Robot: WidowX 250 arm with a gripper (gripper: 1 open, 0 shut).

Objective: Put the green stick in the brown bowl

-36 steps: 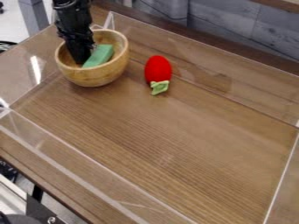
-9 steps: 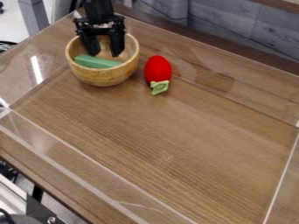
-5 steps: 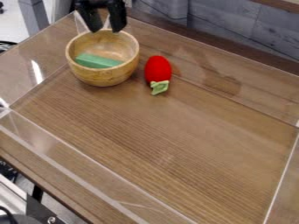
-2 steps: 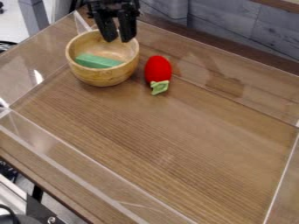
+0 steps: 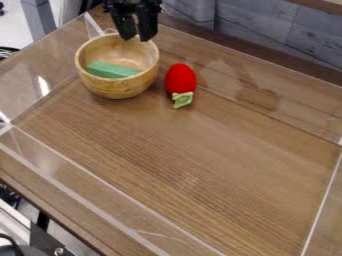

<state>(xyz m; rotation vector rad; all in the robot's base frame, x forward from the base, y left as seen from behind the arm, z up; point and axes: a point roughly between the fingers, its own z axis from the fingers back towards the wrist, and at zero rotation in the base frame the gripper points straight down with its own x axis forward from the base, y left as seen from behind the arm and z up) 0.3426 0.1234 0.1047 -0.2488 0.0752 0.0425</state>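
Observation:
The green stick (image 5: 110, 70) lies flat inside the brown bowl (image 5: 118, 90), which stands at the back left of the wooden table. My black gripper (image 5: 135, 34) hangs above the bowl's far right rim, clear of both stick and bowl. Its two dark fingers point down with a narrow gap between them and hold nothing. The upper part of the arm is cut off by the top edge of the view.
A red strawberry-like toy (image 5: 179, 82) with green leaves lies just right of the bowl. Clear plastic walls (image 5: 27, 150) ring the wooden tabletop (image 5: 201, 170). A grey plank wall runs along the back.
The gripper has risen out of the bowl and shifted right toward the back, leaving the green stick lying inside. The bowl has shifted a little to the right, and the toy has not moved.

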